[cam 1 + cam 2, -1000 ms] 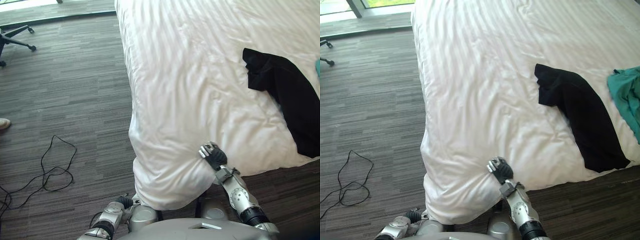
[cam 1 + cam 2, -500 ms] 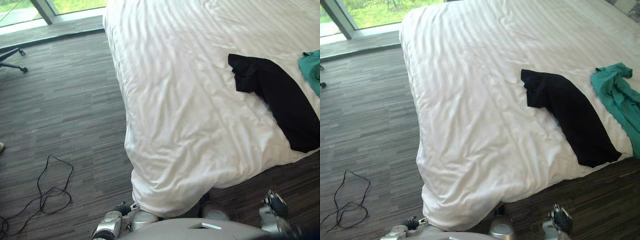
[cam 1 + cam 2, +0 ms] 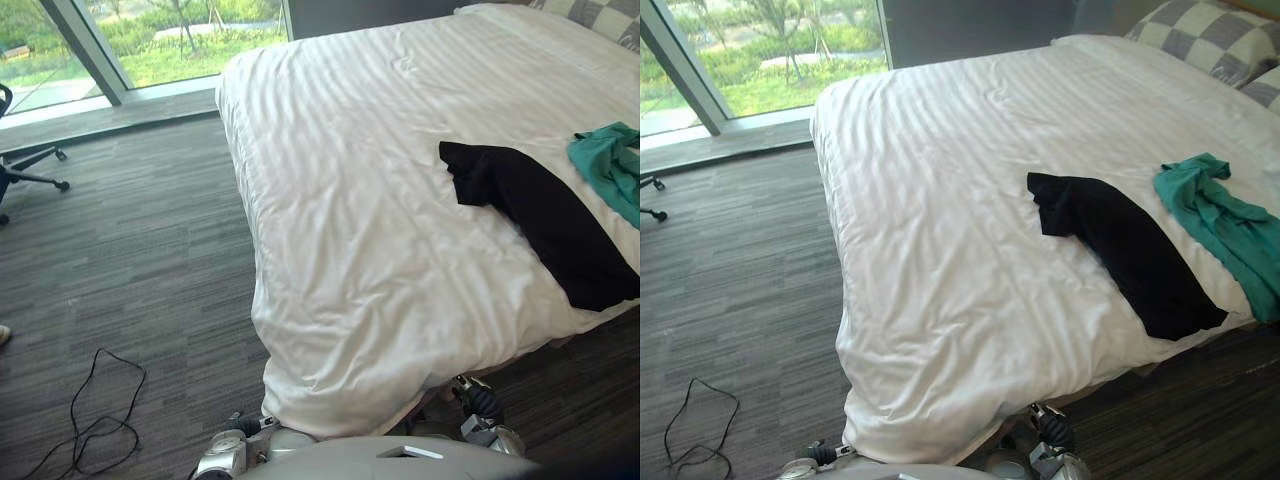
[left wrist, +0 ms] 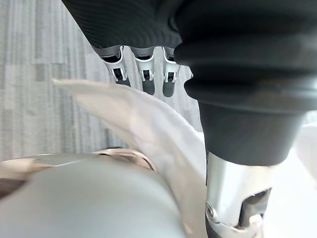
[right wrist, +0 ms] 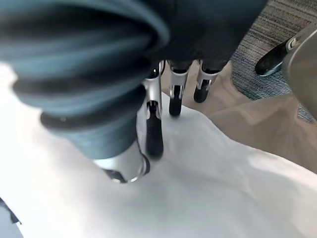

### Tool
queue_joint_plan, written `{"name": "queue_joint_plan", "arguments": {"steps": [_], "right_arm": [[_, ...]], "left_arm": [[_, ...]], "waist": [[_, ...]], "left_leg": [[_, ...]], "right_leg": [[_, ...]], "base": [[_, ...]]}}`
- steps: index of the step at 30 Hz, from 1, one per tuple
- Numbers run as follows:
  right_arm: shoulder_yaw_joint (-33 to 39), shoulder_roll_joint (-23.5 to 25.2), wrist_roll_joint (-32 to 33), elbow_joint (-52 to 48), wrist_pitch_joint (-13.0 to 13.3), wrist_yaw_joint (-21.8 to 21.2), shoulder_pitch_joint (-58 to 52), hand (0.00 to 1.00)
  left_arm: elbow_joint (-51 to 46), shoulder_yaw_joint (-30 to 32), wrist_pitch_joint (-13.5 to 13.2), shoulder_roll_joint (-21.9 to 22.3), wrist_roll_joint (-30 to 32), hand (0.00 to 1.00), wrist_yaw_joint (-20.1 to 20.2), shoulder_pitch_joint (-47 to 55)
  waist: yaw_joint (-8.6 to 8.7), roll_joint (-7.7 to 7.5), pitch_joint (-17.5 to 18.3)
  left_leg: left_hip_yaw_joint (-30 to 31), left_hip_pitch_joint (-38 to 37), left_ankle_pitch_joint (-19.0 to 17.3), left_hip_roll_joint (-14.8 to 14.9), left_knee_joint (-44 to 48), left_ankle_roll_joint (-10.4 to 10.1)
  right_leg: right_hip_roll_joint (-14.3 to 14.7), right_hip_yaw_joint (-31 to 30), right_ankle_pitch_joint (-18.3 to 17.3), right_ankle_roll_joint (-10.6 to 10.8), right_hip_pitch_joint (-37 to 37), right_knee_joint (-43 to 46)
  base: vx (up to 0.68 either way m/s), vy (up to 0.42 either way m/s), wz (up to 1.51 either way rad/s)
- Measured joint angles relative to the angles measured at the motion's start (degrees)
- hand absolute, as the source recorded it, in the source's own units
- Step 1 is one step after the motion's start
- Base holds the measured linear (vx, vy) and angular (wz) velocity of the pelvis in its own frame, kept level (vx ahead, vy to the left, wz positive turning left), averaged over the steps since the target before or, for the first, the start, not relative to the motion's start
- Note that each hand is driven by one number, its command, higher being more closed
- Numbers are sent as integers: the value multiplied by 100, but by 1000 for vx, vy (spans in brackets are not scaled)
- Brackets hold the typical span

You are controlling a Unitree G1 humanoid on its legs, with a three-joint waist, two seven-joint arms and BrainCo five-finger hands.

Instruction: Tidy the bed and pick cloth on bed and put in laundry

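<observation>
Duvet: white, faintly striped cotton in soft creases, with its near corner draped toward the carpet floor. A second ago your right hand pinched that corner. Now it hangs below the hem with its fingers loose and straight, holding nothing. Judge the straightening pull as done and the hand as free for the clothes. Your view has also lifted, so more of the bedding comes in.

Left hand: low beside the hanging corner, fingers straight, empty.

Black cloth: matte and limp, a long flat strip lying on the duvet toward its right side. It is not yet picked up.

Teal cloth: thin and crumpled, just beside the black one, with a strip of white showing between them.

Pillows: grey-and-white check, plump, at the far end.
</observation>
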State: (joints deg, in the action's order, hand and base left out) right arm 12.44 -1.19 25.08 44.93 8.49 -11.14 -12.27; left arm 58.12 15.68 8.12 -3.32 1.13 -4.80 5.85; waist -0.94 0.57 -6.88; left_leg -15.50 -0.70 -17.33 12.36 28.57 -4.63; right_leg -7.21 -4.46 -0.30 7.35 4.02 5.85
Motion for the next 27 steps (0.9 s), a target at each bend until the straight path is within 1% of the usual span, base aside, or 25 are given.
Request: {"name": "queue_joint_plan", "arguments": {"steps": [1, 2, 3, 4, 5, 7, 8, 9, 10, 11, 12, 13, 14, 16, 18, 19, 20, 21, 22, 23, 24, 25, 26, 27], "right_arm": [[-44, -23, 2, 16, 5, 7, 4, 0], [-60, -58, 7, 32, 2, 25, 49, 0], [-65, -69, 9, 151, -1, 47, 57, 0], [-94, 48, 15, 215, -3, 79, 43, 0], [-89, 121, 52, 218, 2, 126, -6, 0], [-91, 113, 78, 216, 63, 173, -120, 0], [-92, 114, 78, 217, 84, 175, -155, 0], [-90, 107, 54, 248, 84, 199, -169, 0], [-127, 104, 46, 247, 91, 235, -159, 0], [-140, 103, 46, 247, 104, 245, -160, 0], [-179, 101, 47, 244, 142, 281, -148, 0], [-236, 105, 48, 243, 216, 303, -111, 0], [-244, 108, 48, 243, 238, 316, -107, 0], [-245, 109, 51, 196, 309, 377, -97, 0], [-379, 108, 49, 176, 318, 417, -146, 0], [-431, 114, 52, 161, 323, 416, -147, 0], [-500, 133, 59, 116, 345, 407, -109, 0], [-507, 132, 62, 114, 385, 405, -50, 0], [-468, 90, 65, 119, 456, 402, 74, 0], [-491, 103, 57, 126, 504, 386, 142, 0], [-490, 66, 49, 192, 520, 367, 101, 0], [-587, -2, 35, 283, 559, 333, 174, 0], [-645, 6, 9, 338, 600, 307, 213, 0], [-650, 56, -76, 588, 614, 264, 400, 0]], "left_arm": [[23, -5, 10, -5, 4, 0, 37, 9], [54, -27, 4, -29, 6, 0, 78, 4], [102, -139, 4, -140, 16, 0, 122, 10], [153, -271, 11, -331, 16, 0, 158, -66], [168, -425, 20, -452, 44, 0, 220, -120], [187, -693, 48, -513, 75, 0, 248, -229], [192, -775, 49, -497, 72, 0, 244, -283], [192, -929, 51, -414, 72, 0, 234, -365], [195, -1088, 91, -267, 79, 0, 240, -399], [196, -1161, 128, -195, 87, 0, 242, -408], [163, -1251, 158, -61, 186, 0, 287, -450], [172, -1337, 174, -60, 302, 0, 410, -515], [175, -1348, 176, -59, 356, 0, 470, -511], [181, -1405, 241, -25, 502, 0, 518, -523], [170, -1467, 359, -46, 524, 0, 576, -571], [171, -1459, 419, -62, 528, 0, 583, -586], [174, -1448, 511, -108, 526, 0, 586, -601], [188, -1445, 537, -144, 533, 0, 591, -605], [196, -1440, 541, -189, 528, 0, 625, -624], [195, -1434, 543, -283, 518, 0, 642, -653], [196, -1429, 592, -361, 503, 0, 642, -658], [434, -1408, 624, -461, 559, 0, 682, -747], [548, -1413, 619, -522, 591, 0, 705, -751], [581, -1495, 599, -606, 626, 0, 700, -802]], "waist": [[22, 15, 11], [56, 26, 24], [197, 17, 198], [238, -239, 184], [293, -361, 170], [323, -418, 166], [351, -413, 165], [393, -367, 148], [472, -239, 150], [492, -195, 148], [489, -181, 128], [449, -226, 121], [463, -244, 112], [495, -253, 70], [490, -310, 55], [483, -329, 45], [455, -340, 39], [439, -298, 37], [445, -115, -21], [496, -253, -160], [482, -366, -127], [527, -297, -170], [561, -312, -198], [602, -413, -336]], "left_leg": [[342, -42, -242, -8, 189, -70], [421, -38, -383, -48, 83, -65], [362, -67, -672, -160, -365, -43], [165, -69, -554, -328, -455, 31], [95, -68, -511, -414, -469, 68], [-128, -137, -521, -535, -454, 127], [-160, -164, -537, -576, -486, 169], [-270, -288, -441, -597, -693, 245], [-315, -409, -325, -529, -900, 244], [-316, -463, -283, -507, -991, 226], [-344, -601, -216, -520, -1187, 144], [-370, -738, -176, -587, -1336, 81], [-368, -802, -158, -625, -1404, 62], [-293, -970, -57, -679, -1659, 49], [-318, -1116, -34, -699, -1824, 37], [-321, -1148, -25, -719, -1863, 57], [-353, -1203, 16, -759, -1996, 118], [-466, -1266, 108, -754, -2200, 184], [-691, -1333, 245, -663, -2367, 213], [-930, -1477, 303, -731, -2354, 143], [-1070, -1616, 250, -905, -2316, 87], [-1165, -1527, 327, -933, -2227, 240], [-1225, -1348, 444, -926, -2017, 428], [-1185, -992, 234, -950, -1840, 596]], "right_leg": [[110, -221, 121, 16, 148, 34], [142, -287, 172, -3, 233, 37], [102, -250, 303, -96, 509, 93], [-60, -258, 418, -189, 669, 153], [-109, -199, 566, -243, 706, 217], [-175, -112, 693, -400, 658, -1], [-213, -109, 676, -410, 623, -71], [-229, -78, 460, -473, 595, -77], [-124, 106, 457, -560, 611, 226], [-42, 155, 493, -590, 593, 433], [65, 322, 323, -556, 541, 647], [73, 356, 196, -440, 539, 669], [93, 364, 151, -411, 549, 712], [185, 349, -3, -473, 630, 933], [316, 234, -212, -579, 803, 1258], [351, 199, -232, -610, 823, 1271], [433, 152, -243, -809, 843, 1160], [442, 358, -316, -1135, 852, 1027], [306, 776, -681, -1190, 1048, 1494], [-50, 1194, -748, -1162, 1303, 2807], [-180, 1532, -728, -1248, 1235, 3045], [-48, 1652, -519, -1548, 1237, 2789], [3, 1647, -267, -1664, 1221, 2476], [117, 1558, 360, -1568, 1064, 1593]], "base": [[-210, 173, -150], [-275, 194, -114], [-286, 206, -79], [-334, 202, -69], [-248, 137, -65], [-208, 101, -61], [-174, 98, -43], [-120, 32, -21], [-72, -2, -18], [5, -37, -17], [58, -47, -36], [66, -49, -43], [47, -38, -45], [95, -52, -26], [126, -87, -34], [70, -42, -56], [44, 21, -67], [37, 43, -86], [23, 32, -83], [81, 18, -88], [120, 59, -119], [95, 88, -117], [-69, 84, -112], [-192, 34, -130]]}}
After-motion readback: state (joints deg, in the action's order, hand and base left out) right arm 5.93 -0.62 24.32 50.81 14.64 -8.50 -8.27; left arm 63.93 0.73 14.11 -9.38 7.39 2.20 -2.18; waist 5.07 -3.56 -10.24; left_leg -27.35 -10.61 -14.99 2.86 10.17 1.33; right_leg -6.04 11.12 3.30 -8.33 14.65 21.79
